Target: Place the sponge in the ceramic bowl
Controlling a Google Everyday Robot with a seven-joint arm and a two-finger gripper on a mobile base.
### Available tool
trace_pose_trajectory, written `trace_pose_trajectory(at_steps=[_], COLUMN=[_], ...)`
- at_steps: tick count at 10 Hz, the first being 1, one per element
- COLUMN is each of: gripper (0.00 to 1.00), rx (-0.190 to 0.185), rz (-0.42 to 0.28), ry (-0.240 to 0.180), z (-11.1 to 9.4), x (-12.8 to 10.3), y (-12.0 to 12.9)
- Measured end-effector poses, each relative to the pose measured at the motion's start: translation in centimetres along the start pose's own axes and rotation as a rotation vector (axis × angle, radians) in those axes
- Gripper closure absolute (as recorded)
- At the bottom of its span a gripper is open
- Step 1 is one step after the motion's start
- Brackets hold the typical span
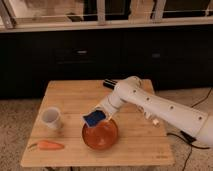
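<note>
- The robot's single white arm point(165, 110) reaches in from the right across the wooden counter point(135, 150). Its tool point(98, 113) sits at the far-left edge of the ceramic bowl point(101, 136).
- The blue sponge point(94, 118) is at the tool's tip, up off the counter and over the bowl's far-left rim. It is not down in the hollow.
- The tool is opening at the sponge, not clamped on it. The grip itself is hard to make out where the wrist hides it, but the sponge is still tilted at the tip.
- The sponge's long axis runs roughly left to right, with the right end slightly higher and nearer the wrist.
- The relation that matters is that the bowl's open middle lies below the sponge, a little nearer and to the right. A let-go over that middle would land the sponge inside. Dropped where it is, it could catch the rim and tip out to the left.
- The orange-brown bowl stands upright near the counter's near edge, about midway across.
- A white mug point(51, 119) stands well to the left of the bowl, and a carrot point(46, 145) lies at the near-left corner. Both are clear of the tool's path.
</note>
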Motion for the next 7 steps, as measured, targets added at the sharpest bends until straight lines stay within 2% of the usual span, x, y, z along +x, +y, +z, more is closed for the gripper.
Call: trace_pose_trajectory(at_steps=[7], gripper=[0.20], rx=[0.015], rz=[-0.019], ry=[-0.005], z=[-0.20], x=[-0.47], y=[-0.03])
